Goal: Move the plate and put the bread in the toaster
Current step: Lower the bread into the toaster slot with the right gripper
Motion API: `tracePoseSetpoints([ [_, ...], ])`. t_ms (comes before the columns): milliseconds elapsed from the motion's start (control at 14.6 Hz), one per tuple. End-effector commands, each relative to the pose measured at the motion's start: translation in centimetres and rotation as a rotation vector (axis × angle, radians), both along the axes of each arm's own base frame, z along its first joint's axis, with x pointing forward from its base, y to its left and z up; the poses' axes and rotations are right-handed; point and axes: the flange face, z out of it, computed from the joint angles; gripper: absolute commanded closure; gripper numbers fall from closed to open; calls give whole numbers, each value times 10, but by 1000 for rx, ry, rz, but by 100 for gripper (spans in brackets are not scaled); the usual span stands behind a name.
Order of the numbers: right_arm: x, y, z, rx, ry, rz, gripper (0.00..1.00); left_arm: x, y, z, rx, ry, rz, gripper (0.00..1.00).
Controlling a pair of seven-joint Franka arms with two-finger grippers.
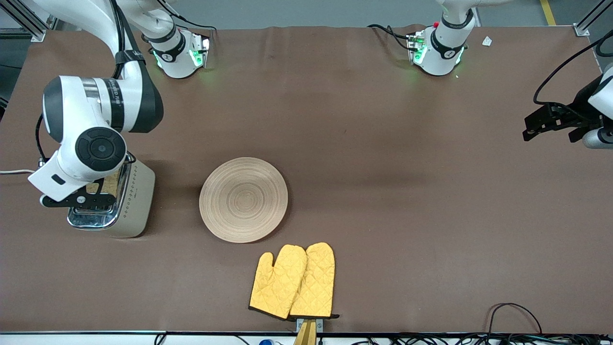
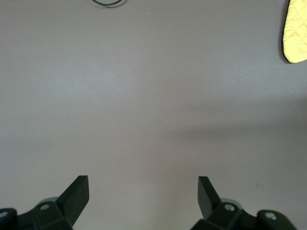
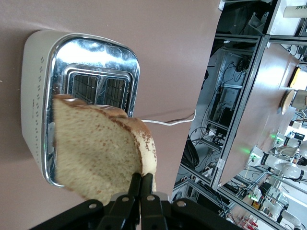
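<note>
The round wooden plate (image 1: 243, 200) lies flat near the table's middle. The cream toaster (image 1: 136, 201) stands toward the right arm's end, its chrome top and two slots (image 3: 91, 52) showing in the right wrist view. My right gripper (image 3: 142, 179) is shut on the edge of the bread slice (image 3: 96, 153) and holds it upright just above the toaster's slots. In the front view the arm hides most of the bread (image 1: 111, 182). My left gripper (image 1: 546, 127) waits, open and empty (image 2: 143, 184), over bare table at the left arm's end.
Two yellow oven mitts (image 1: 293, 281) lie nearer the front camera than the plate; a mitt's tip shows in the left wrist view (image 2: 296, 31). The toaster's white cord (image 1: 12, 171) runs off the table's end. A black cable loop (image 1: 515, 311) lies at the front edge.
</note>
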Motion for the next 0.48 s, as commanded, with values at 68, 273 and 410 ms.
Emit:
tracePoseSetpoints([
  [68,9,-17,-10,-51,-7,-4,100,-7,2,16,-13,-44,12,0],
  [273,13,-25,-22,-58,1,-9,100,-6,-3,18,-15,-59,3,0],
  [410,15,-25,-30,-62,6,-13,100,-6,-4,19,-13,-61,0,0],
])
